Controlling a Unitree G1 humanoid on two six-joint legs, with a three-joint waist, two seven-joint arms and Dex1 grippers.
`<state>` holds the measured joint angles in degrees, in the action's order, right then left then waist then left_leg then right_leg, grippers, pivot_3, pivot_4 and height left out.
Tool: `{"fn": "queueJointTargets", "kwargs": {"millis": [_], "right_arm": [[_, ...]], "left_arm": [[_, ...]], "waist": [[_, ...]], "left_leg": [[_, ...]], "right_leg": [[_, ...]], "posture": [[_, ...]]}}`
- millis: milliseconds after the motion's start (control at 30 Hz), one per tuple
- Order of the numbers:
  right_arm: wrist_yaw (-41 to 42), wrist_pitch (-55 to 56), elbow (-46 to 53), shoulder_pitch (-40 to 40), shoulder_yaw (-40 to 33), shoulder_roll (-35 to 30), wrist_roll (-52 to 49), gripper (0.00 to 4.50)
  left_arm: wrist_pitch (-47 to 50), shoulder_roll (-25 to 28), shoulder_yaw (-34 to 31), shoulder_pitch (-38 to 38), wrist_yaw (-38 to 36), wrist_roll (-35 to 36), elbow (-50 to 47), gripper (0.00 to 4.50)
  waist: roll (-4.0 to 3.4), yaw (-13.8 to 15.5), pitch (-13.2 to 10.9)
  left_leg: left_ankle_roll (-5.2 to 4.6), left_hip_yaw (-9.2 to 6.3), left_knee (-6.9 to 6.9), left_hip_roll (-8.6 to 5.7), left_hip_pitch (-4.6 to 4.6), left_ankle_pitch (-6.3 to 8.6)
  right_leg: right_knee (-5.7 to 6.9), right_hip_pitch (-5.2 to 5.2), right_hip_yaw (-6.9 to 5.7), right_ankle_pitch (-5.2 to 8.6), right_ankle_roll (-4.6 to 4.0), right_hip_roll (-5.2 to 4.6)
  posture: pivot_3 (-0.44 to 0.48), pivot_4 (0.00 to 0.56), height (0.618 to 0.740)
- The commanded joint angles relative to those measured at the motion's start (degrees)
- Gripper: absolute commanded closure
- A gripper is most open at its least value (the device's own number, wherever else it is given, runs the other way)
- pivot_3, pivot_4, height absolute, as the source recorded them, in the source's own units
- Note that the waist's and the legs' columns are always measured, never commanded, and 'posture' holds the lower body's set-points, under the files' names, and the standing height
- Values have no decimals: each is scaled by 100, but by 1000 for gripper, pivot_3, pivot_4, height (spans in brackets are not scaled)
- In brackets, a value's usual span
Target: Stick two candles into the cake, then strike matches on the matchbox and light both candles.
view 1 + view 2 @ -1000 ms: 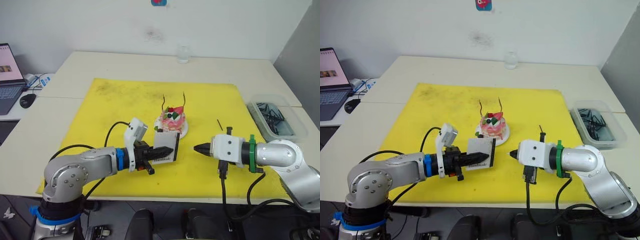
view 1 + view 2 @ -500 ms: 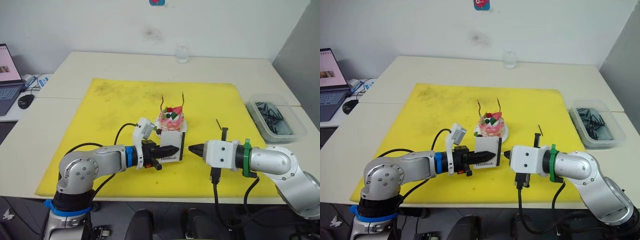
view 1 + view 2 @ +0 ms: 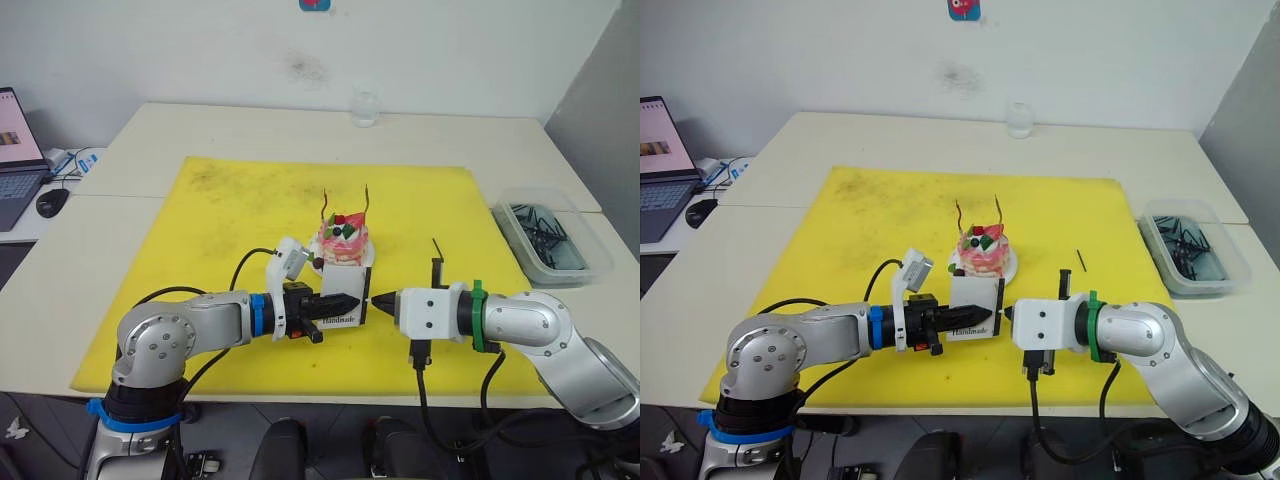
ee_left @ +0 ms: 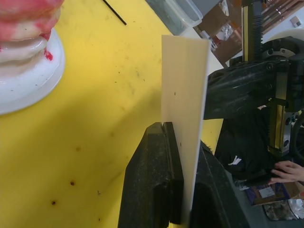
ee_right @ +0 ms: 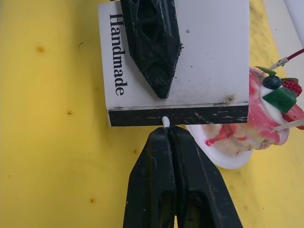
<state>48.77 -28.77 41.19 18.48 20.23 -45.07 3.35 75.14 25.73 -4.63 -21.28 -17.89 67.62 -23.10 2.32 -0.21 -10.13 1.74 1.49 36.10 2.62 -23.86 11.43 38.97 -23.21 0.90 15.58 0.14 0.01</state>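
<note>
Left eye view: the right gripper [image 3: 378, 298] has moved in from the 3 o'clock side since half a second ago and now meets the black strip of the matchbox [image 3: 343, 302], which the left gripper [image 3: 340, 300] pinches upright just in front of the cake [image 3: 342, 240]. Both candles [image 3: 367, 201] stand in the cake. A loose match [image 3: 436, 249] lies on the yellow mat [image 3: 230, 210] at the cake's 3 o'clock, with a plastic bin [image 3: 553, 237] further out by the table edge. The mat is open from 9 to 12 o'clock.

Left wrist view: the black fingers [image 4: 156, 180] are clamped on the box, its card held edge-on, the plate [image 4: 38, 76] close by.

Right wrist view: the right fingers [image 5: 164, 180] are pressed together on a match [image 5: 165, 121], whose pale tip touches the strip; the cake sits just past the box corner.
</note>
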Motion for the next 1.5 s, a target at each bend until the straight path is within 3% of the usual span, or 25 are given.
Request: {"fn": "queueJointTargets", "kwargs": {"millis": [33, 267, 367, 733, 1500], "right_arm": [[26, -107, 285, -57, -356, 82, -291, 4482], [-23, -845, 697, -571, -1511, 281, -1317, 4482], [-182, -1126, 870, -695, -1671, 337, -1517, 4482], [-856, -1718, 1203, -449, -1320, 424, -1557, 4482], [-781, -1208, 999, -540, -913, -117, -1255, 4482]], "left_arm": [[-62, -116, -225, 50, 19, 322, 144, 4500], [4, 12, -178, -55, -378, 501, 582, 4500], [-1, -70, -151, -178, -413, 573, 715, 4500], [88, -161, -99, -334, -356, 743, 797, 4500], [53, -187, -84, -379, -274, 830, 734, 4500]], "waist": [[0, 1, 0], [0, 4, 0], [0, 4, 0], [0, -7, 0], [0, -3, 0]], "left_leg": [[0, -1, 0, 0, 0, 0], [0, -2, 0, 0, -1, 0], [0, 0, 0, -1, 0, 0], [0, 0, -1, 0, -1, 0], [0, -1, -2, -1, -2, 0]], "right_leg": [[0, 0, -1, 0, 0, 0], [0, 1, -3, 0, 0, -1], [0, 1, -1, 0, 0, -2], [0, 0, 0, 0, 0, -1], [-3, -1, -2, 1, 0, -1]], "posture": [[0, 150, 740], [0, 150, 740], [0, 150, 740], [0, 150, 740], [0, 150, 740]]}}
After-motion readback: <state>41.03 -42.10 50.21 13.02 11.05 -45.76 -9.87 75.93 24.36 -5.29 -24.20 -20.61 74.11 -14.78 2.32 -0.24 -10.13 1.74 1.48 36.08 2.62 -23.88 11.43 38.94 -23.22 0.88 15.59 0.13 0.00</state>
